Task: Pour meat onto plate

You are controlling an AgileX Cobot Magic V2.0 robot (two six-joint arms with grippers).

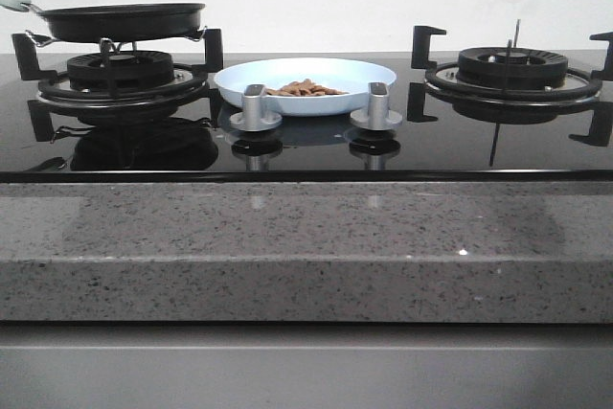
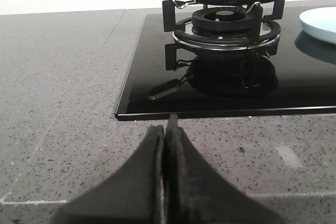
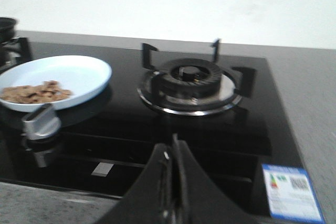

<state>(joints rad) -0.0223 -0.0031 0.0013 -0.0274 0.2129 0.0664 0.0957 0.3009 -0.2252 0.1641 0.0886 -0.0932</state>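
Front view: the plate point(image 1: 306, 84) sat mid-stove between the two burners, meat point(image 1: 305, 89) heaped inside it, just behind the two knobs point(image 1: 255, 106). Frying pan point(image 1: 123, 20) rested on the left burner point(image 1: 120, 71), at 9 o'clock from the plate.

Left wrist view: left gripper point(image 2: 166, 135) was closed, fingers pressed together, holding nothing (over the granite counter point(image 2: 58, 87)).

Right wrist view: right gripper point(image 3: 172, 153) was also closed and empty; the plate and meat lay beside the right burner point(image 3: 190, 85).
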